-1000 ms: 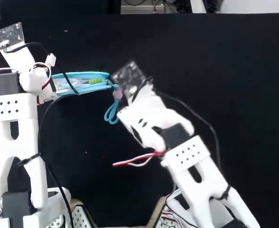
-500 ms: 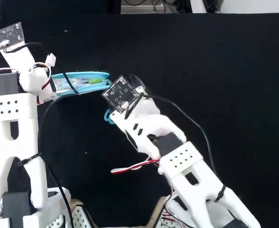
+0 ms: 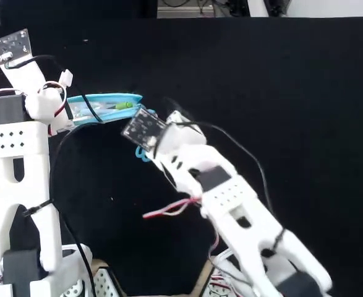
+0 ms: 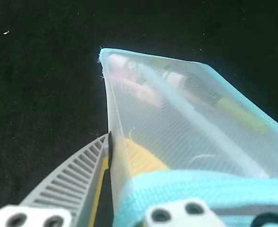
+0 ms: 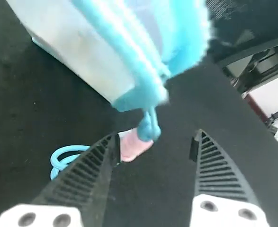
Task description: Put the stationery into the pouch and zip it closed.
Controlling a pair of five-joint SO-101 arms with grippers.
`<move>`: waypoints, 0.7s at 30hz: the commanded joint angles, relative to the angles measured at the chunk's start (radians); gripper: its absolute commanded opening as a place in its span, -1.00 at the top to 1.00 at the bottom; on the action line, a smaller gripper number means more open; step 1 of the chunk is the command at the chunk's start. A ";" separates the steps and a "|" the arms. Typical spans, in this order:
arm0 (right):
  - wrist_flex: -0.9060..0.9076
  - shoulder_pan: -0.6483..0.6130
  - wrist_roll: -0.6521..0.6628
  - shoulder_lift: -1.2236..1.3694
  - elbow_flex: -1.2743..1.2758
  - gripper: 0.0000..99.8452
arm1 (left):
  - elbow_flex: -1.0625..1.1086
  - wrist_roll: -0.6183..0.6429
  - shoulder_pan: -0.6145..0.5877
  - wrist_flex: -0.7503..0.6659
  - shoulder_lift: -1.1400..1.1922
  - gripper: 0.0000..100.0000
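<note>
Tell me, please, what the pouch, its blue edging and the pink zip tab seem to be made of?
The pouch looks like translucent mesh-reinforced plastic: a fine grid, contents showing through. Its blue edging looks like woven fabric tape, matte and fuzzy. The pink zip tab seems matte rubber or plastic; I cannot tell which.

High camera: fixed, off my arms, looking steeply down over the desk (image 3: 305,93) from my base side, far enough back to take in both arms.
Left wrist camera: just behind my left hand (image 4: 111,156), looking along the pouch (image 4: 186,127) at very close range.
Right wrist camera: sights out through my right hand (image 5: 155,142), close on the pouch's zip end.
All three views share the pouch.
</note>
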 commanded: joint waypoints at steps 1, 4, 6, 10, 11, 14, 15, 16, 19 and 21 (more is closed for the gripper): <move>-0.017 0.017 0.014 0.081 -0.113 0.51 | 0.005 -0.009 -0.015 -0.008 0.005 0.94; -0.015 0.015 0.012 0.056 -0.105 0.51 | 0.005 -0.009 -0.015 -0.008 0.005 0.94; -0.015 0.015 -0.008 0.010 -0.088 0.51 | 0.005 -0.009 -0.015 -0.008 0.005 0.94; -0.017 0.012 -0.041 -0.068 -0.074 0.51 | 0.005 -0.009 -0.015 -0.008 0.005 0.94; -0.017 0.014 -0.041 -0.070 -0.074 0.51 | 0.005 -0.009 -0.015 -0.008 0.005 0.94; -0.017 0.017 -0.031 -0.062 -0.073 0.51 | 0.005 -0.009 -0.015 -0.008 0.005 0.94; -0.015 0.017 -0.011 -0.051 -0.073 0.52 | 0.005 -0.009 -0.015 -0.008 0.005 0.94; -0.015 0.017 0.012 -0.035 -0.074 0.55 | 0.005 -0.009 -0.015 -0.008 0.005 0.94; -0.025 0.017 0.071 0.022 -0.081 0.67 | 0.005 -0.009 -0.015 -0.008 0.005 0.94; -0.025 0.017 0.080 0.048 -0.096 0.73 | 0.005 -0.009 -0.015 -0.008 0.005 0.94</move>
